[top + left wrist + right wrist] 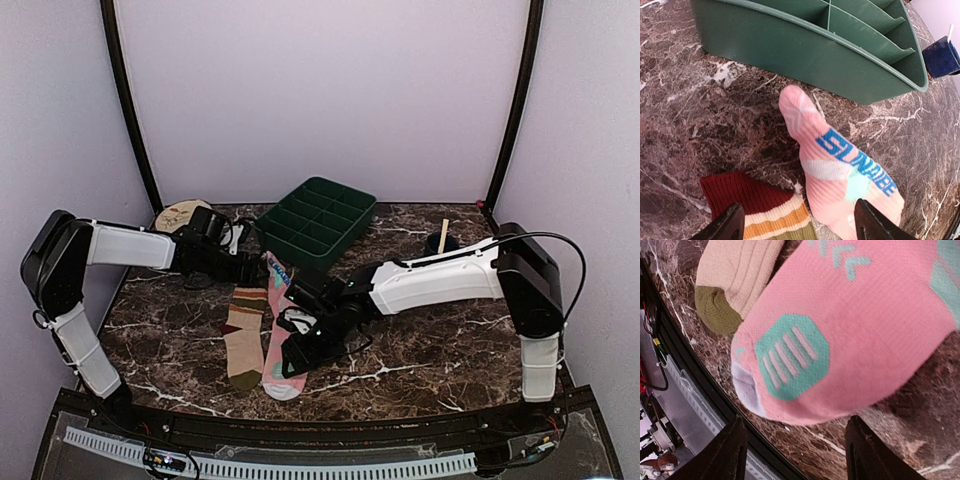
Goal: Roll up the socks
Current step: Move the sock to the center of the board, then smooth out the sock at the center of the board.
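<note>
R gripper (797, 442): jaws stand wide open and hold nothing. In the right wrist view both fingers (732, 452) are low over the table (900, 440), and the toe of the pink sock (840, 330) lies just ahead of them, not between them.

L gripper (800, 225): also wide open, also empty. It hovers above the far ends of both socks, w/ the pink sock under its one finger and the maroon cuff of the striped sock (765, 210) near the other.

The socks lie flat, side by side and touching along their edges. Their long axis runs from the near table edge toward the green tray (318, 220), toes near and cuffs far. The olive toe of the striped sock sits just beside the pink toe.

So the R arm is nearer to the toes and the L arm to the cuffs. I judge that a roll must go along this axis, prob. from toe to cuff, w/ the L gripper pinning the far end. No rolling is done yet.
</note>
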`<state>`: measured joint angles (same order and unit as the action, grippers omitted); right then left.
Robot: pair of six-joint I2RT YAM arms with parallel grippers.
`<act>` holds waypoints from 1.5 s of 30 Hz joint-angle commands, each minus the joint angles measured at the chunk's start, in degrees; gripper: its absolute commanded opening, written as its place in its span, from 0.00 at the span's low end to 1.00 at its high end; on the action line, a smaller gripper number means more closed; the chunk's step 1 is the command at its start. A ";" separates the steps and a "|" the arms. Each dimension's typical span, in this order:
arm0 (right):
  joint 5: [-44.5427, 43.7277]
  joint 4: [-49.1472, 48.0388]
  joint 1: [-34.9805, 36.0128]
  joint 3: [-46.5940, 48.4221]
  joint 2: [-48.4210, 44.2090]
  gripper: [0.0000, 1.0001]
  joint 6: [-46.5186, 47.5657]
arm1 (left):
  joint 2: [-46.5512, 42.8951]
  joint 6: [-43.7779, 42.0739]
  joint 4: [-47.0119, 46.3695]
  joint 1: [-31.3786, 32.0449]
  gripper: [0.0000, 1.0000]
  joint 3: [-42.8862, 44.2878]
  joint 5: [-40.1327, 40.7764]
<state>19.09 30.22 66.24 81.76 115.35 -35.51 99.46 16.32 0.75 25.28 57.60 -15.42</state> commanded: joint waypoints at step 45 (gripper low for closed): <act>-27.33 9.56 11.57 -1.17 -10.66 0.41 -16.83 | -9.83 -7.17 15.86 13.06 0.78 3.96 7.43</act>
<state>-6.33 38.11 75.44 71.61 97.27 -50.50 86.21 14.37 13.10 38.46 58.17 -8.80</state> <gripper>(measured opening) 0.419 0.777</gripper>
